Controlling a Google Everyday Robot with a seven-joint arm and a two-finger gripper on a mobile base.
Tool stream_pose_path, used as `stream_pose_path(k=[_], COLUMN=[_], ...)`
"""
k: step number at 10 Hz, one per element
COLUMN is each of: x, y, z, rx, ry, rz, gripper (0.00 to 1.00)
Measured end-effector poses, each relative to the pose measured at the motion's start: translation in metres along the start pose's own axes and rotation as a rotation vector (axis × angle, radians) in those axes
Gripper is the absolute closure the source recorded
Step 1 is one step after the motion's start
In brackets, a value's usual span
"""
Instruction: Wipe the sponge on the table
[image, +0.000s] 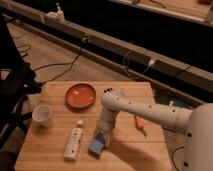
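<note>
The blue sponge lies against the light wooden table near its front middle, just right of a white bottle. My gripper comes down onto the sponge's upper edge from above and is shut on it. The white arm reaches in from the right and hides the top of the sponge.
An orange bowl sits at the back left of the table. A white cup stands at the left edge, and the white bottle lies close left of the sponge. A small orange item lies to the right. Cables run across the floor behind.
</note>
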Motion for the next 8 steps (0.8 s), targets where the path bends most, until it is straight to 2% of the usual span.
stream_pose_path(k=[2, 3, 4, 6, 8], x=[0.003, 0.012, 0.019, 0.052, 0.087], y=[0.035, 0.056, 0.067, 0.096, 0.109], z=[0.008, 0.007, 0.004, -0.012, -0.033], rx=[0.000, 0.008, 0.018, 0.029, 0.022], ry=[-0.025, -0.024, -0.020, 0.022, 0.071], rz=[0.104, 0.175, 0.216, 0.299, 0.333], gripper=[1.00, 1.00, 1.00, 1.00, 1.00])
